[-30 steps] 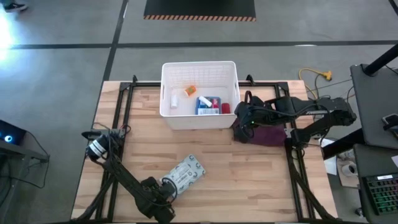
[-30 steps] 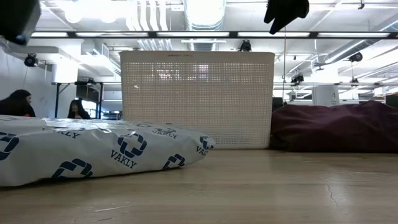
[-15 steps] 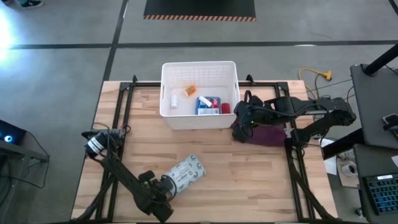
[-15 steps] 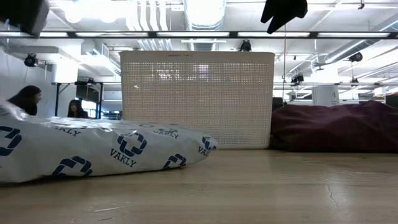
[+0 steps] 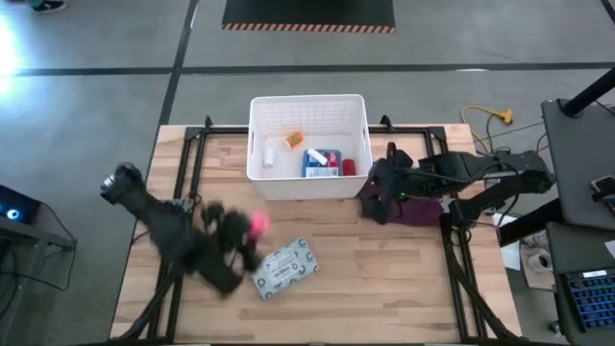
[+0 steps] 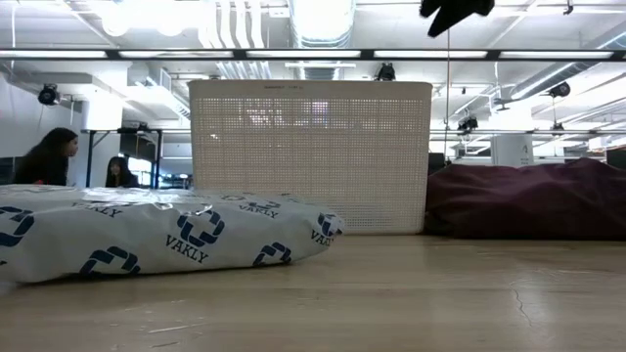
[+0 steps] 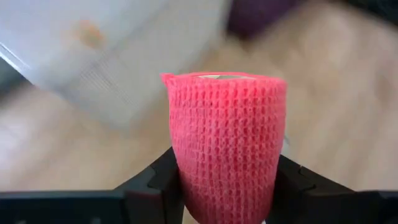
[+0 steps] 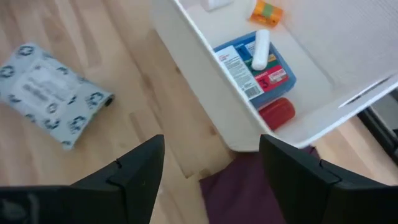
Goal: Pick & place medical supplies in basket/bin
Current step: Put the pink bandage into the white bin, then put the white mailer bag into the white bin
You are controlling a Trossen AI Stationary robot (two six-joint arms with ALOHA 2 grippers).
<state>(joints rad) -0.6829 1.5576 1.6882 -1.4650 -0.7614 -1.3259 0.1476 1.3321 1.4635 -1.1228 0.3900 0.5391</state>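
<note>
- A few supplies are already dropped in the white ribbed plastic bin (image 5: 308, 147) at 12 o'clock.
- A pink mesh bandage roll (image 7: 227, 143) is clamped by the left gripper (image 7: 225, 186).
- The right gripper (image 8: 211, 163) is held open, empty.
- The grey-green flat packet (image 5: 285, 268) is left out.

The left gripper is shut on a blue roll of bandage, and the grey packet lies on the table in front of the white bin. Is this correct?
Not quite: the roll of bandage is pink-red, not blue, as the left wrist view shows. The left gripper is shut on it, and the grey packet lies on the table in front of the white bin.

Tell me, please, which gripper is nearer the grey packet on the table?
Left. The left gripper, holding a pink roll, hovers just beside the packet; the right gripper is over by the bin.
</note>
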